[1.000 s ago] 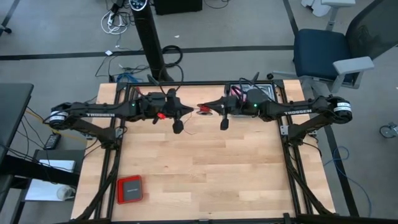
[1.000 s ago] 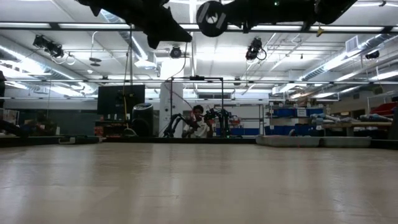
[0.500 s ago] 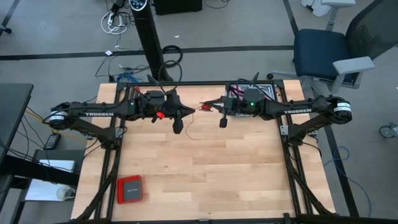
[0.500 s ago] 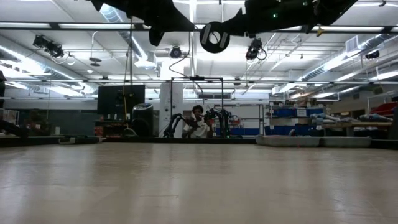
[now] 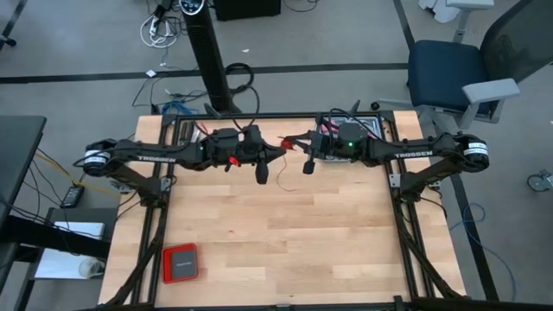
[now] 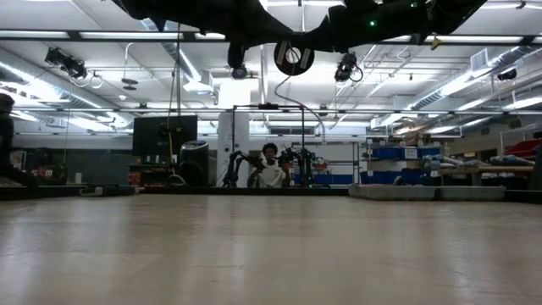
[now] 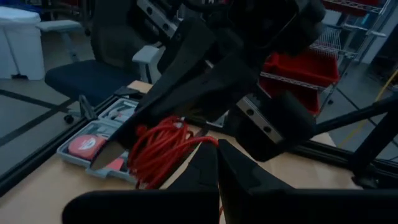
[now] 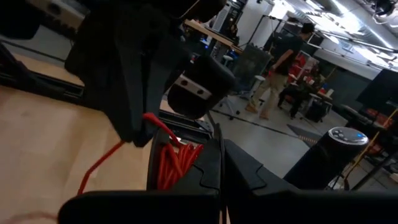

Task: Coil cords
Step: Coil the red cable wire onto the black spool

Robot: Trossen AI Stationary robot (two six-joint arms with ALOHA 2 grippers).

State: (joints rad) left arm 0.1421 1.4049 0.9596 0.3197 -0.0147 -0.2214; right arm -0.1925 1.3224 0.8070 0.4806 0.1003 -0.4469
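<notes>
Both sets of fingers were already close together a moment ago, and now they almost meet high above the back middle of the counter [image 5: 285,233]. The left fingers [image 5: 273,148] have slid over toward the right arm. They are pressed together, and a strand of the red cord [image 5: 284,144] seems to be pinched at their tips. The right fingers [image 5: 292,142] are pressed together too, with the red bundle of loops right at their tips. In the left wrist view the red cord [image 7: 163,148] hangs as a bunch of loops from the right fingers [image 7: 127,140]. In the right wrist view the cord [image 8: 176,160] sits bunched just by the left fingers [image 8: 138,134].

One thin loose end of the cord drops down from the bundle toward the counter. From the low camera nothing shows on the wood near it, so the cord seems to be up in the air.

Moving close like this likely means another loop is being laid onto the bundle. Most of the cord looks wound up already. Only the hanging tail seems left to gather.

A red box [image 5: 181,263] sits at the near left corner, well apart from it all.
</notes>
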